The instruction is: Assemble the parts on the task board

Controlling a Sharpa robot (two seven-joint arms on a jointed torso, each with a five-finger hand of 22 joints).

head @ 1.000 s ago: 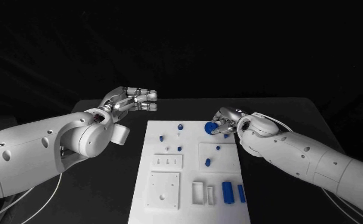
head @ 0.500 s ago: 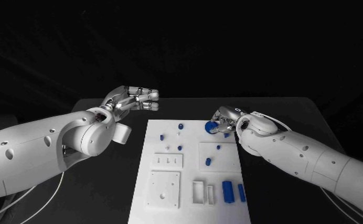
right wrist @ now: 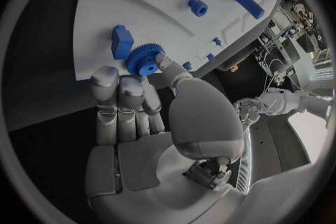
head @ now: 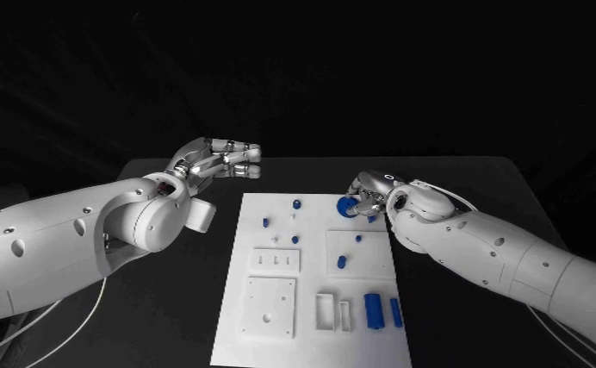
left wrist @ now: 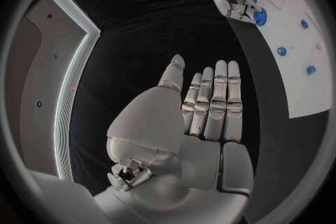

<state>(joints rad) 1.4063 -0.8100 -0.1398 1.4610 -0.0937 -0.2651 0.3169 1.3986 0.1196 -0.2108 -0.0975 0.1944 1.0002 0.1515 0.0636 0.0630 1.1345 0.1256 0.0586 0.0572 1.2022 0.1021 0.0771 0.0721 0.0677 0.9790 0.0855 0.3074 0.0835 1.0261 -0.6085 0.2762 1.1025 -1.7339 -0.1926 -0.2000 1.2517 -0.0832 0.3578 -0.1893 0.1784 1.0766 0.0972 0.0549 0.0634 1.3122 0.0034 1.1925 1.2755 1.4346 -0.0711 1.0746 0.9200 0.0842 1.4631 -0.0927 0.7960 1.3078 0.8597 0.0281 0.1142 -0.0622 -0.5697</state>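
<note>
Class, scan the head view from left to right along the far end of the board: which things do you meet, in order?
Left hand → small blue part on the task board → blue gear → right hand.

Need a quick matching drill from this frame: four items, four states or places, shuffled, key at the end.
Items:
1. left hand
2. right hand
3. blue gear
4. task board

States or places:
A. white plate lying flat in the middle of the table
B. fingers straight and together, holding nothing, off the board's far left corner
C. pinched between fingertips at the board's far right edge
D. holds a part between thumb and finger

Pairs: 1-B, 2-D, 3-C, 4-A
</note>
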